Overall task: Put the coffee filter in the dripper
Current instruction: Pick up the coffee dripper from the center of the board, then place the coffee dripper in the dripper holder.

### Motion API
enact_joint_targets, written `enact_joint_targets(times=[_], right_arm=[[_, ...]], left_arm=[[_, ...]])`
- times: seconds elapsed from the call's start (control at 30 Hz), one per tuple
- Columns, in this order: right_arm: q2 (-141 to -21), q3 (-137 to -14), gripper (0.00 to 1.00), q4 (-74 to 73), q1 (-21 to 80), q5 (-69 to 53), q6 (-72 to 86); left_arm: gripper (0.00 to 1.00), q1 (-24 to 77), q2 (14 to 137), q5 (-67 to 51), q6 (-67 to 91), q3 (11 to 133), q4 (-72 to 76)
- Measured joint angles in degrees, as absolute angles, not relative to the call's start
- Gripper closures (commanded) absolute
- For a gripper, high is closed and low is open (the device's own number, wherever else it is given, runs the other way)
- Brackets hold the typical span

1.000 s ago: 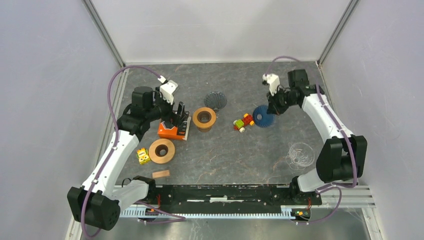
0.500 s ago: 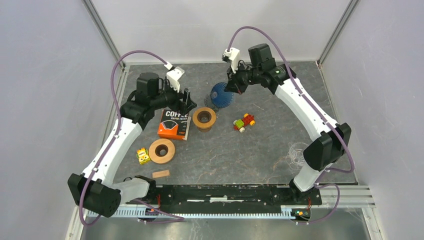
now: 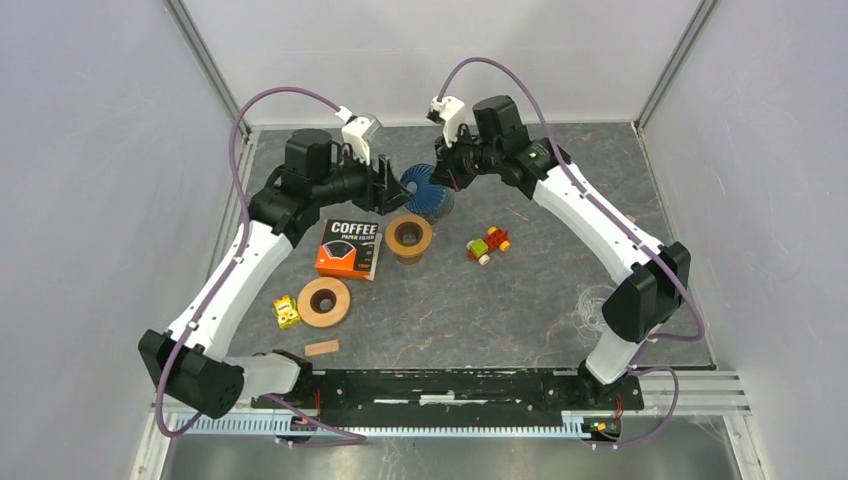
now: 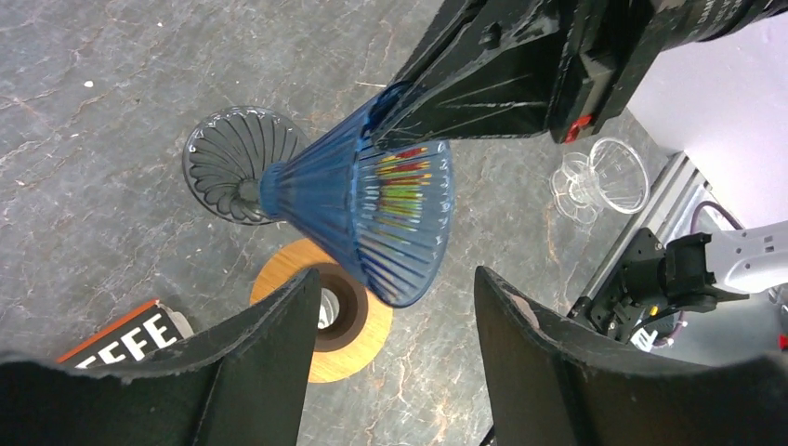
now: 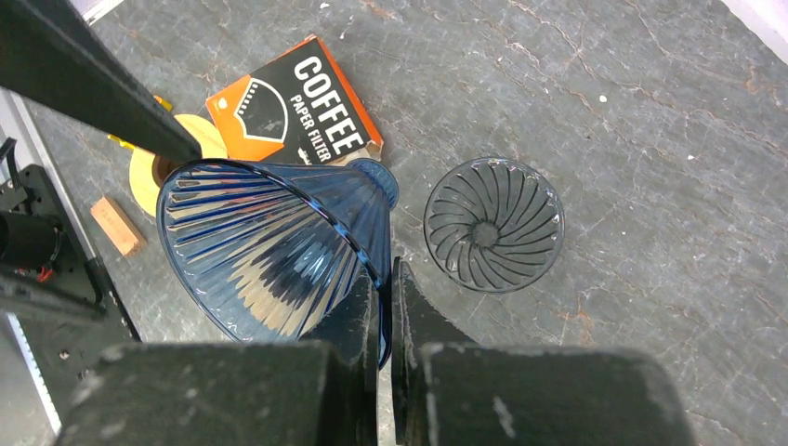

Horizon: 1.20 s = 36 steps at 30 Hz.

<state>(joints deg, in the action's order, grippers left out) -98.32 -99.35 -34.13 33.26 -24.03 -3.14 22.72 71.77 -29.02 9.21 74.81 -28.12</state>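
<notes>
Pinching the rim of the blue dripper (image 5: 269, 251), the right tool (image 5: 383, 279) has its fingers pressed together on the ribbed wall. It holds the cone off the tabletop (image 3: 480, 300), tipped on its side. The left tool (image 4: 398, 277) sits close to the blue dripper's wide mouth. Its fingers are spread, one to each side of the lower rim and apart from it.

Below the blue dripper's narrow end, a dark dripper (image 5: 493, 224) stands on the tabletop. The coffee filter box (image 3: 347, 248), orange and black, lies flat on the tabletop to the left of the blue dripper and nearer the arm bases. A wooden ring (image 3: 408, 236) lies just beneath the blue dripper on that same near side. A toy car (image 3: 487, 243) lies to the blue dripper's right, also toward the bases. A clear glass dripper (image 3: 602, 308) stands well apart from the blue one, far to the right.
</notes>
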Motion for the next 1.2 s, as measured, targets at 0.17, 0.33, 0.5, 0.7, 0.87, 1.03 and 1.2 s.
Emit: enact_joint_targets(times=[0.17,0.33,0.5,0.7,0.87,1.03,1.2], right_arm=[[-98.3,-97.6,1.00,-31.7,34.4,-21.5,0.1],[-98.2,-96.2,1.00,-30.9,34.7,-18.9,2.3],[-97.3,-94.0,1.00,-29.0,35.4,-18.9,4.7],[-96.7,-92.3,1.00,-27.8,35.7,-19.2,6.5],[-95.9,-91.7,1.00,-27.0,35.7,-19.1,7.5],[-95.5,-91.0,0.89,-26.6,35.7,-18.8,8.3],[-94.0,-90.0,0.65,-25.5,35.8,-19.2,8.7]], left_arm=[[0.36,26.3,74.4,-22.9,10.0,77.6,-28.5],[0.42,30.0,76.4,-12.6,8.5,78.8,-29.3],[0.46,30.4,76.5,-7.0,7.1,78.8,-29.5],[0.57,30.4,77.9,-4.5,6.0,78.8,-28.6],[0.68,30.4,78.9,-4.0,6.0,78.7,-28.5],[0.92,30.8,78.9,-4.2,5.4,78.3,-27.9],[0.98,30.8,78.9,-4.9,4.0,77.5,-28.0]])
